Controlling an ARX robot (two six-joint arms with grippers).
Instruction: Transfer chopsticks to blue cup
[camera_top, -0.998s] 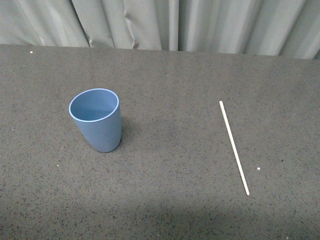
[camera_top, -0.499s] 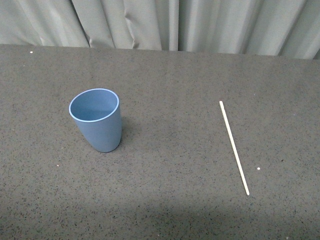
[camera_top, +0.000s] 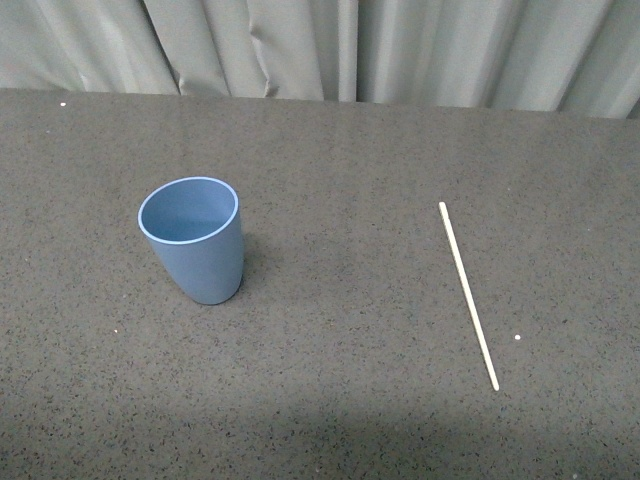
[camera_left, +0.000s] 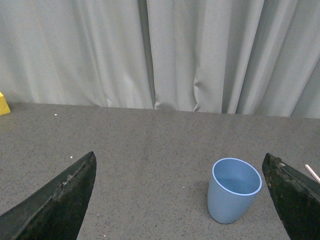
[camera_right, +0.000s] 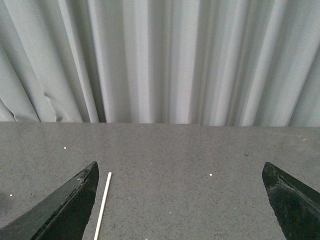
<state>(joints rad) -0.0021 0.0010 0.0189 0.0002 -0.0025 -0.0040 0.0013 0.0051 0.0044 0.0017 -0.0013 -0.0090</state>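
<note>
You are looking at a light-blue cup (camera_left: 234, 192) with a paler rim between the black fingers (camera_left: 55, 205) of the left pincer (camera_left: 179, 156), a cream chopstick (camera_right: 102, 205) lying between the black fingers (camera_right: 60, 207) of the right pincer (camera_right: 180, 163), and a dark grey speckled table (camera_left: 150, 145) meeting pale grey pleated curtains (camera_left: 200, 55) beyond both.

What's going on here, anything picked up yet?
Nothing is held yet. The thin pale wooden chopstick lies flat on the dark speckled table, to the robot's right. The light-blue plastic cup stands upright and empty, to the left. The left end effector and right end effector are both open, gripping nothing.
</note>
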